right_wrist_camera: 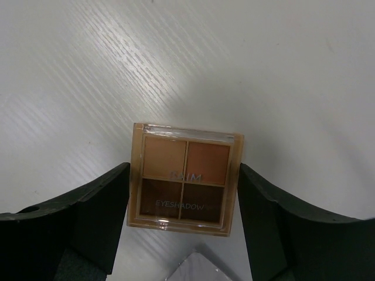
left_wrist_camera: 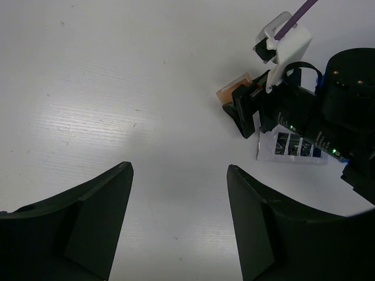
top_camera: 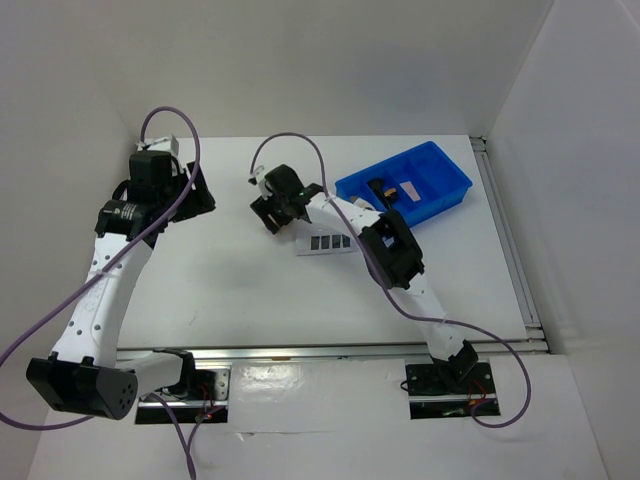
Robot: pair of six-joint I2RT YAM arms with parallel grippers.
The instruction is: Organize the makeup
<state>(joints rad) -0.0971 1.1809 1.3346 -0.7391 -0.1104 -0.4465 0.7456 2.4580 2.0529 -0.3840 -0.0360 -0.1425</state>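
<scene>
**We carry the tan compact**
Our right gripper [right_wrist_camera: 183, 172] has a finger at each side edge of the tan compact [right_wrist_camera: 185, 153], which is held just over the table [left_wrist_camera: 105, 88] beside the grey strip palette [top_camera: 328, 243], left of the blue bin [top_camera: 455, 170]. It already squeezes. The left gripper [left_wrist_camera: 179, 222] hangs spread apart, probably staying clear.
</scene>
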